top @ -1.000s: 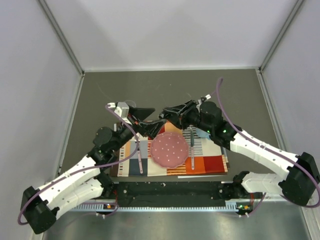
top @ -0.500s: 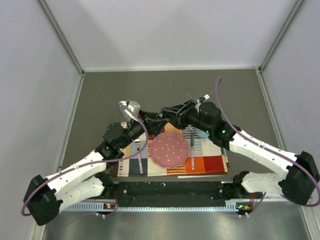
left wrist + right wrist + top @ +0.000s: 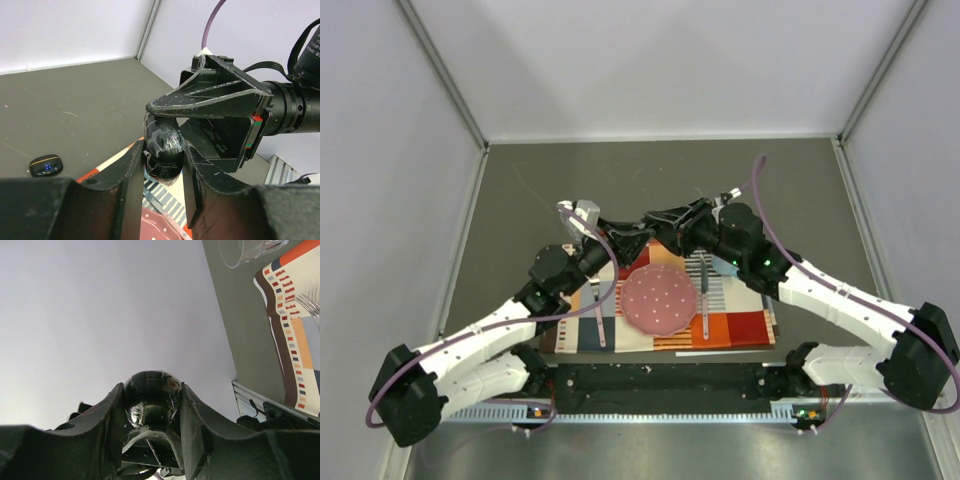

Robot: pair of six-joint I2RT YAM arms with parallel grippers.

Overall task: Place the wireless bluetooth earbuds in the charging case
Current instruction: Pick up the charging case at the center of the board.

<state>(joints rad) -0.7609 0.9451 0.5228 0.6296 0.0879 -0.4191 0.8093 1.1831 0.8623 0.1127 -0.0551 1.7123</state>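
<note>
Both arms meet in the middle of the overhead view, above the far edge of the striped mat [image 3: 740, 325] and just beyond the pink plate [image 3: 660, 300], and they share one thing: an earbud [image 3: 162, 150], a glossy black pebble held in the air off the table [image 3: 75, 110]. The left pincer [image 3: 161, 167] is clamped on its lower part, one finger on each side, at the bottom centre of the left wrist view. The right pincer [image 3: 150, 396] is gripping the same earbud from the opposite end, fingers pressed to both flanks in the lower middle of its own view. At the lower left of the left wrist view lies the charging case, a small dark oval with a blue spot, on the table and well apart from the held earbud; a second is not in sight. The step in hand seems to be passing the earbud from one pincer to the other. Next, one pincer would need to let go while the other keeps hold of the earbud
</note>
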